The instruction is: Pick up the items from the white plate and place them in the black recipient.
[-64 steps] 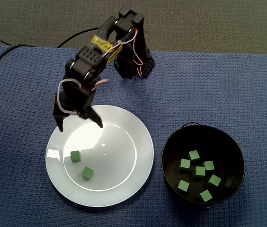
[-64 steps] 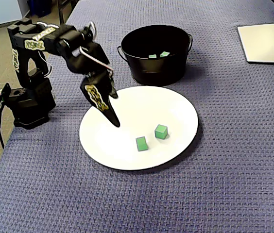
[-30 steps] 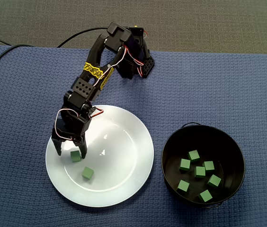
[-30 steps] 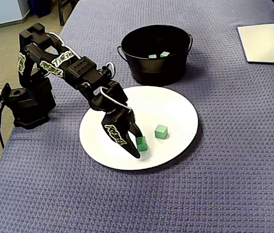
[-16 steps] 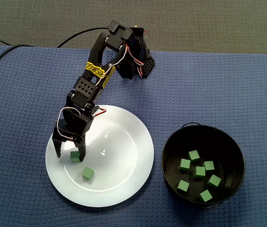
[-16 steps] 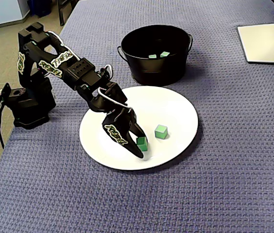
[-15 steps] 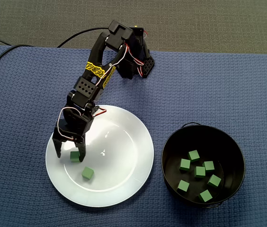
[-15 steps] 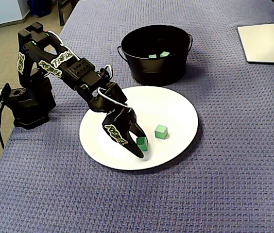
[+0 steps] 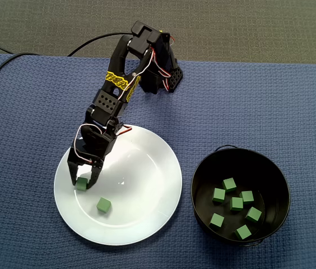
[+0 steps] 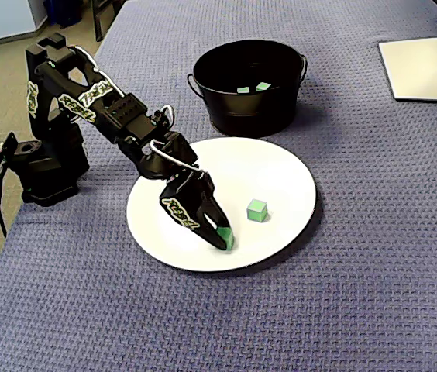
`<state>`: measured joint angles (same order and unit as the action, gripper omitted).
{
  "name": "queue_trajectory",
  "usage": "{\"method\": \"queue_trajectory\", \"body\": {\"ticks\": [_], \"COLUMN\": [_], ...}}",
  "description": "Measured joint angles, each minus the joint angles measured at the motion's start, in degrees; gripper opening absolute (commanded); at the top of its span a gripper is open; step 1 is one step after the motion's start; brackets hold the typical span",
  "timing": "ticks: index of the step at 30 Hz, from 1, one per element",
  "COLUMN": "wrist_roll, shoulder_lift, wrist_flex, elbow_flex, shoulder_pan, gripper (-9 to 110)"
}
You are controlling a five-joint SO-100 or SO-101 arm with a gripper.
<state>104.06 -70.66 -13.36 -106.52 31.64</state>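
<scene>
**Green cubes (image 9: 236, 203): seven delivered, two left on the white plate (image 9: 147, 162)**

Most of the job looks done. In a fixed view the black bucket (image 9: 239, 150) stands just beside the white plate, off its right rim. Seven green cubes lie scattered on the bucket's floor. In a fixed view taken from a lower angle, the bucket (image 10: 249, 116) sits beyond the plate's far rim, and only two of those cubes show over its wall.

Two cubes remain on the plate. The pinched cube (image 9: 81, 184) lies near the plate's left rim, and the gripper (image 9: 83, 182) is down over it. The jaws are drawn in against the cube's two sides and appear to clamp it. In a fixed view one finger (image 10: 203, 225) covers part of this cube (image 10: 228, 241). It seems to rest on the plate's surface rather than hang above it, though that is hard to tell for certain.

The loose cube (image 9: 103, 205) lies just beside the pinched one, further in from the plate's rim and clear of the gripper.

The step in hand is therefore the grasp of the eighth cube. What is left is to lift it off the plate, carry it past the plate's right rim to the bucket and drop it in. The loose cube then needs the same treatment.
</scene>
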Motion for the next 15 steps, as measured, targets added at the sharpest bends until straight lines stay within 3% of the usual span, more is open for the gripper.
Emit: {"method": "queue_trajectory", "body": {"ticks": [8,15], "wrist_roll": [-8.53,-36.47], "shoulder_lift": [-5.98,-27.51], "wrist_flex": [-1.23,-19.07], "elbow_flex": [-2.99,3.52], "shoulder_pan": [0.18,2.37], "gripper": [0,0]}}
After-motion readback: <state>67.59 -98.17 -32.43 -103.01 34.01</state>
